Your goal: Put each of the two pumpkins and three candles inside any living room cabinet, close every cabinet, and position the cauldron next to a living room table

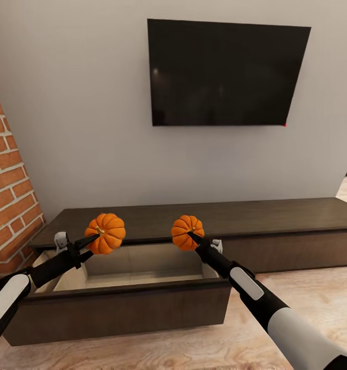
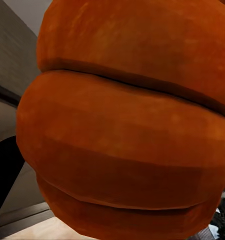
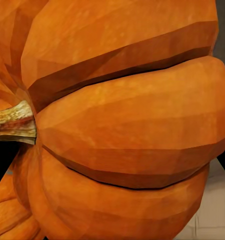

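Okay, I've got my left gripper [image 1: 95,237] clamped on one pumpkin [image 1: 107,234], right gripper [image 1: 191,235] clamped on the other pumpkin [image 1: 186,231], both above the cabinet's [image 1: 276,216] open drawer [image 1: 127,303], TV [image 1: 224,72] overhead.

Two pumpkins: one [image 1: 107,233] in the left pincer [image 1: 94,237], the other [image 1: 186,231] in the right pincer [image 1: 192,235], so two pincers as well, each closed on its own pumpkin. One long low cabinet [image 1: 276,221] runs along the wall, with one drawer [image 1: 122,303] pulled out of it. One dark screen [image 1: 224,72] hangs above. One brick column [image 1: 8,190] stands at the side.
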Controlling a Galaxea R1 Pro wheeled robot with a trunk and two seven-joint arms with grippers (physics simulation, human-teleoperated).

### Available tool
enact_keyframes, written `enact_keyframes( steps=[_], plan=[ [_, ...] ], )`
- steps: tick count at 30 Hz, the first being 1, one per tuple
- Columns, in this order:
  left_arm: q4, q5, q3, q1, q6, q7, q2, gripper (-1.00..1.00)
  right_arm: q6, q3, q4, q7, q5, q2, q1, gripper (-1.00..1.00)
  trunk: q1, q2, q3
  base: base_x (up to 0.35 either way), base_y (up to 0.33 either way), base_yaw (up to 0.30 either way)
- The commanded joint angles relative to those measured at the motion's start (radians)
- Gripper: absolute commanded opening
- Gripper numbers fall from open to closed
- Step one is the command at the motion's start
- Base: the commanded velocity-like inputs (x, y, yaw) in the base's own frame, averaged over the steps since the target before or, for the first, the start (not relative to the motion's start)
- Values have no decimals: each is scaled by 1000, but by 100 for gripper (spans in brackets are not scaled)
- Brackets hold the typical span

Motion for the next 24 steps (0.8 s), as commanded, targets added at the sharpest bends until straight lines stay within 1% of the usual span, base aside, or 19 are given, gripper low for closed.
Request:
enact_keyframes(
  steps=[1, 23, 24],
  plan=[
    [0, 9, -2, -1, 6, 1, 1, -100, 2, 4, 0, 1, -12, -1, -1, -100, 0, -1, -5, 0, 0, 0],
    [5, 8, -3, -1, 4, 2, 1, -100, 0, 5, 0, -5, -12, -1, -1, -100, 10, -6, -90, 0, 0, 0],
    [5, 8, -3, -1, 4, 2, 1, -100, 0, 5, 0, -5, -12, -1, -1, -100, 10, -6, -90, 0, 0, 0]
  ],
)
